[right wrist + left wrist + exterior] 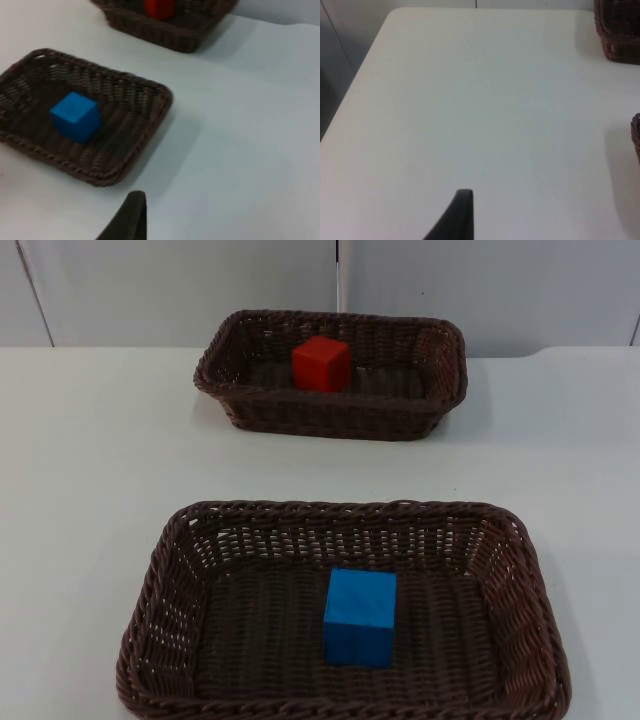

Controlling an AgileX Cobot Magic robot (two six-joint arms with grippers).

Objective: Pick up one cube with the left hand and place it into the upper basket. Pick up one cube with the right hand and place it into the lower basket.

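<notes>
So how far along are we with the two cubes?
Both placements look done: the red cube sits in the upper basket and the blue cube in the lower basket. Nothing is in hand and no cube lies on the table. Nothing seems left.

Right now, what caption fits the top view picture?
Red cube sits in the upper basket, blue cube in the lower basket.

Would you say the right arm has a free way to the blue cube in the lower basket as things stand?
Probably yes: the blue cube sits uncovered in the open-topped lower basket, and bare table lies between it and the right gripper.
</notes>
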